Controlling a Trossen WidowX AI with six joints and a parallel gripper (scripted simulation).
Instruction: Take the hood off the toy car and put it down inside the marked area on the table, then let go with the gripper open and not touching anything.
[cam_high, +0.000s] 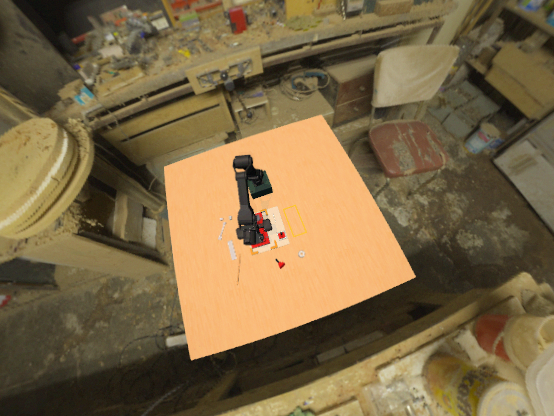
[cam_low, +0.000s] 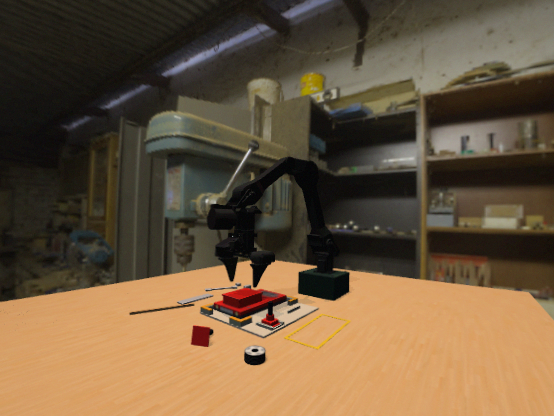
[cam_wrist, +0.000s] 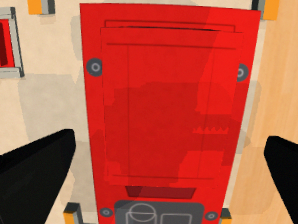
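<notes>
The toy car (cam_high: 259, 245) (cam_low: 278, 297) (cam_wrist: 91, 35) is red and sits on a cream board between orange-and-grey corner brackets. Its hood (cam_low: 242, 298) (cam_wrist: 167, 100) is the raised red block on top of one end. In the top view the arm partly hides the car. My gripper (cam_low: 244, 283) (cam_wrist: 170, 141) is wide open and empty, pointing down above the car. In the wrist view one finger shows on each side of the hood, apart from it. The marked area, a thin yellow outline (cam_high: 289, 222) (cam_low: 301, 343), lies beside the board with nothing in it.
The cream board (cam_high: 276, 216) (cam_low: 260, 330) also bears a small red part with an upright black peg (cam_low: 270, 309). A red piece (cam_high: 281, 264) (cam_low: 200, 336) and a black-and-white wheel (cam_high: 301, 252) (cam_low: 255, 355) lie near it. A grey strip (cam_high: 232, 250) and a thin rod (cam_high: 238, 270) lie on the other side.
</notes>
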